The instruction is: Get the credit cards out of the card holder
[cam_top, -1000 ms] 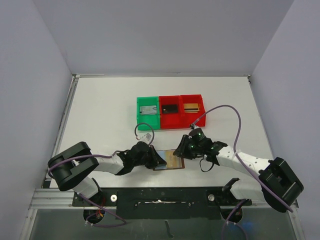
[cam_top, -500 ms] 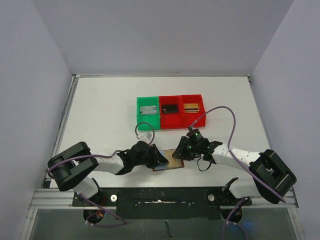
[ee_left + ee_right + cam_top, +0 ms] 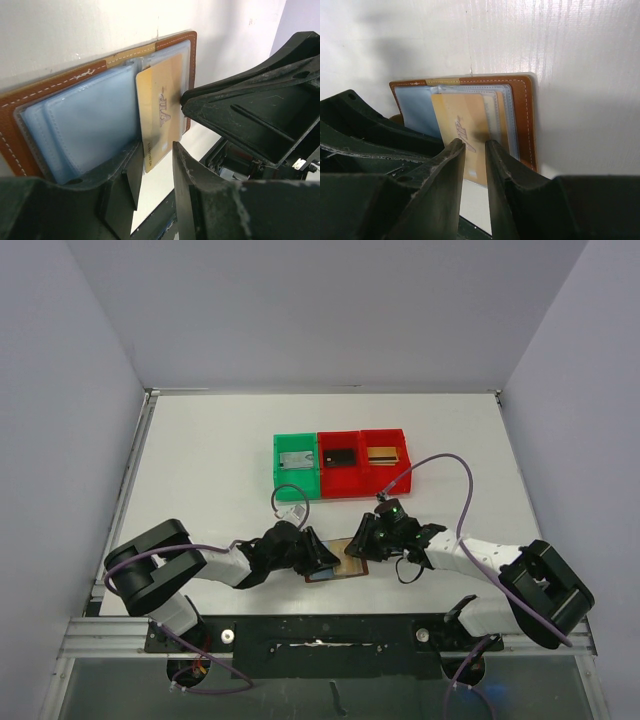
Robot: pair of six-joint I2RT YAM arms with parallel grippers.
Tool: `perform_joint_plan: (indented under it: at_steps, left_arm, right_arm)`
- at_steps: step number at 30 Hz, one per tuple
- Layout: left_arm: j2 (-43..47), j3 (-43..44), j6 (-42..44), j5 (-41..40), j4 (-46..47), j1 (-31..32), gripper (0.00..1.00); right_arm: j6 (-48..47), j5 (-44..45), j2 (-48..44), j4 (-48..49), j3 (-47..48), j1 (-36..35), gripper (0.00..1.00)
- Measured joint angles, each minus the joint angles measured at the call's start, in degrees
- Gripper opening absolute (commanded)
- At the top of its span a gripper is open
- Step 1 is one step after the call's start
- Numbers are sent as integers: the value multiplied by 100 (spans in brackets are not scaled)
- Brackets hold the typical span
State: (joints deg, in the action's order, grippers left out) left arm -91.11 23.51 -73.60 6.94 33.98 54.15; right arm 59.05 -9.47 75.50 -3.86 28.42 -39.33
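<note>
Card holder (image 3: 75, 125) lies open near the table's (image 3: 220, 460) front edge. Gold card (image 3: 160, 117) juts past its near edge. Left gripper (image 3: 156, 152) is partly open astride that end. Right gripper (image 3: 475, 145), narrowly parted, tips over the card, clamps nothing. Bins (image 3: 340, 462) stand well behind.

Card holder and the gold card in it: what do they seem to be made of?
Card holder: looks like brown leather or imitation, matt, with pale stitching along the edge. Its pockets: clear, bluish soft plastic, glossy. Gold card: probably stiff plastic, smooth metallic-gold finish with printed lettering.
</note>
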Motion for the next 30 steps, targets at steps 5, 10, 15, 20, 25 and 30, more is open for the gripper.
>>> perform_joint_plan:
  at_steps: [5,10,15,20,25,30]
  left_arm:
    - [-2,0,-46,-4,-15,0,18]
    - [4,0,-7,-70,-186,0,2]
    - [232,0,68,-181,-476,0,0]
    - [581,0,136,-354,-927,0,0]
    - [761,0,247,-437,-1169,0,0]
    - [761,7,317,-459,-1255,0,0]
  right_arm:
    - [-7,-13,-9,37,-24,4,25]
    - [-7,-2,-9,33,-26,4,25]
    - [-9,-7,-9,31,-26,4,25]
    - [-22,-13,-9,33,-26,4,25]
    - [-131,-44,-11,0,-2,2,26]
    - [-354,-87,-109,-337,111,-13,27]
